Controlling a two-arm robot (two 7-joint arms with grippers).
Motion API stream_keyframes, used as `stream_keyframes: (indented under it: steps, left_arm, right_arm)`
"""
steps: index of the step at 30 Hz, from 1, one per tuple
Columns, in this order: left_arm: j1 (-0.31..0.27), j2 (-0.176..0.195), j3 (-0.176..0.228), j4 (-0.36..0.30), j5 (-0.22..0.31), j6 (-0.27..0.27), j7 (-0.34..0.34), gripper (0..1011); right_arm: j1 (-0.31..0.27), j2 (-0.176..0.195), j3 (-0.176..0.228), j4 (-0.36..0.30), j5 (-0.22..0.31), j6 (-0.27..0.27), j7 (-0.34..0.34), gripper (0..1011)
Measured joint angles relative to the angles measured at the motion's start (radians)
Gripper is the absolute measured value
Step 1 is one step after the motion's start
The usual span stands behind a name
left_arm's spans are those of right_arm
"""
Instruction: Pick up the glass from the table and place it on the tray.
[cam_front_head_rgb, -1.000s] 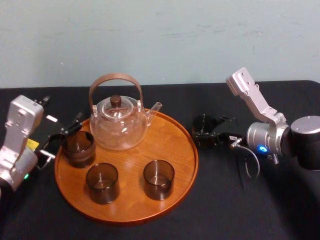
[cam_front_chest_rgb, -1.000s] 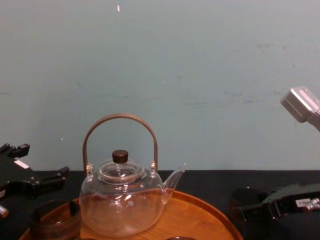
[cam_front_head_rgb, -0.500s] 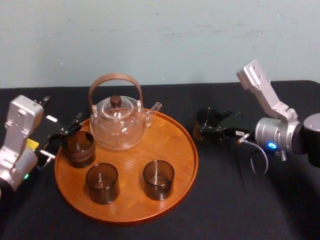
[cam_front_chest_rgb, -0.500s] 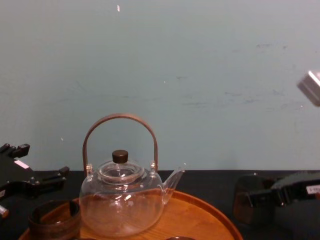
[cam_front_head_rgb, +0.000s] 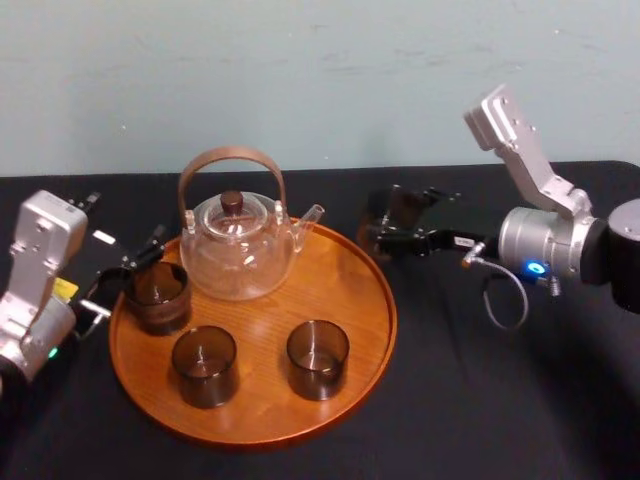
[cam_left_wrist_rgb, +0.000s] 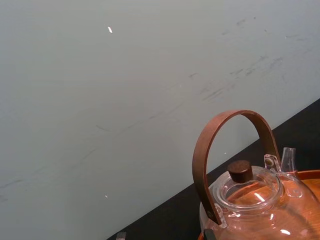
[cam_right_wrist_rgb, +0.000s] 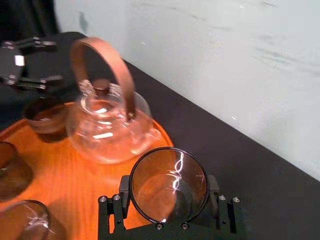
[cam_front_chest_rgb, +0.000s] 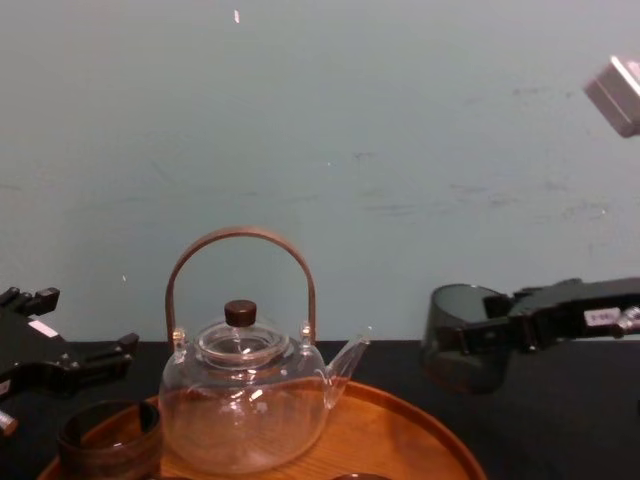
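Observation:
My right gripper (cam_front_head_rgb: 392, 232) has its fingers around a dark smoky glass (cam_front_head_rgb: 388, 209) and holds it in the air, clear of the table, just beyond the right rim of the round wooden tray (cam_front_head_rgb: 335, 285). In the right wrist view the glass (cam_right_wrist_rgb: 167, 182) sits upright between both black fingers (cam_right_wrist_rgb: 114, 207), above the tray's edge (cam_right_wrist_rgb: 65, 165). From the chest view the held glass (cam_front_chest_rgb: 460, 350) hangs to the right of the teapot's spout. My left gripper (cam_front_head_rgb: 125, 272) stands open at the tray's left edge, beside another glass (cam_front_head_rgb: 157, 296).
A glass teapot (cam_front_head_rgb: 236, 245) with a brown arched handle stands at the back of the tray. Two more dark glasses (cam_front_head_rgb: 205, 365) (cam_front_head_rgb: 318, 358) stand at the tray's front. Bare wood lies on the tray's right side. Black cloth covers the table (cam_front_head_rgb: 480, 400).
My right gripper has lifted the glass off the table and carried it left, toward the tray's right rim. The left arm has not moved.

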Motion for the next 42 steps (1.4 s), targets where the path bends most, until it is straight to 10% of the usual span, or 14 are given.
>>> stream_keyframes:
  steps: [20,42]
  left_arm:
    - [0.0,0.0,0.0,0.0,0.0,0.0,0.0,1001]
    - [0.0,0.0,0.0,0.0,0.0,0.0,0.0,1001]
  right_arm:
    - [0.074,-0.056,-0.129,0.085,-0.012,-0.054,0.05,903]
    - [0.087,-0.094,-0.163,0.206,-0.067,-0.119,0.062,902]
